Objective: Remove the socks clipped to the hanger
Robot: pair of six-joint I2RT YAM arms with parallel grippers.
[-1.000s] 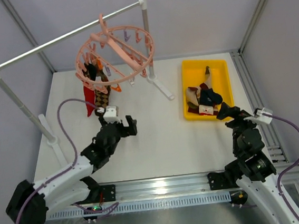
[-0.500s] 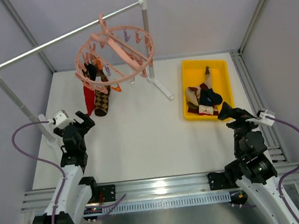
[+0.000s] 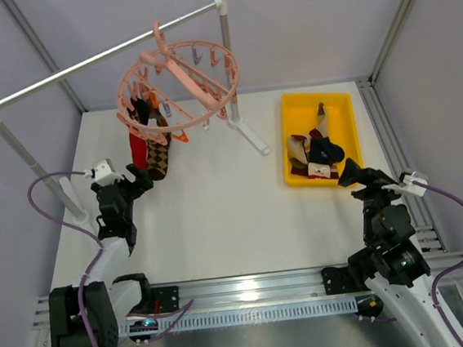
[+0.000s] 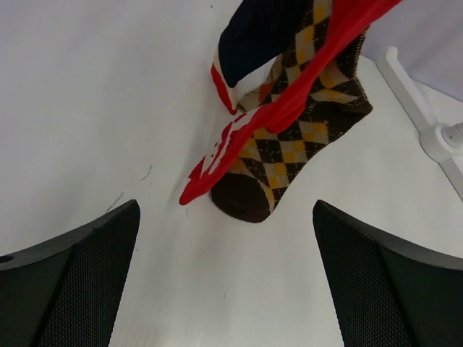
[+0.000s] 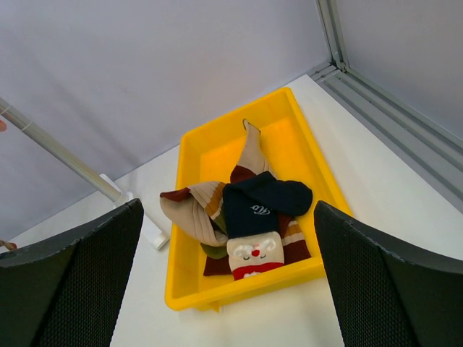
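Note:
The salmon-pink round hanger (image 3: 179,73) hangs by its hook from the grey rail. Socks hang from its left-side clips: a red sock (image 3: 137,148) and a brown argyle sock (image 3: 158,156), with a navy one beside them. In the left wrist view the argyle sock (image 4: 289,155), the red sock (image 4: 249,130) and the navy sock (image 4: 260,32) hang just ahead. My left gripper (image 3: 132,183) is open and empty, just left of and below these socks. My right gripper (image 3: 353,175) is open and empty, at the near edge of the yellow tray.
A yellow tray (image 3: 290,102) at the right holds several loose socks (image 5: 253,210). The grey rail (image 3: 97,59) rests on white posts; one post foot (image 3: 248,135) lies mid-table, another post (image 3: 29,156) stands at the left, close to my left arm.
My left arm swung back from mid-table to the left side, then edged its gripper up toward the hanging socks. The right arm has hardly moved.

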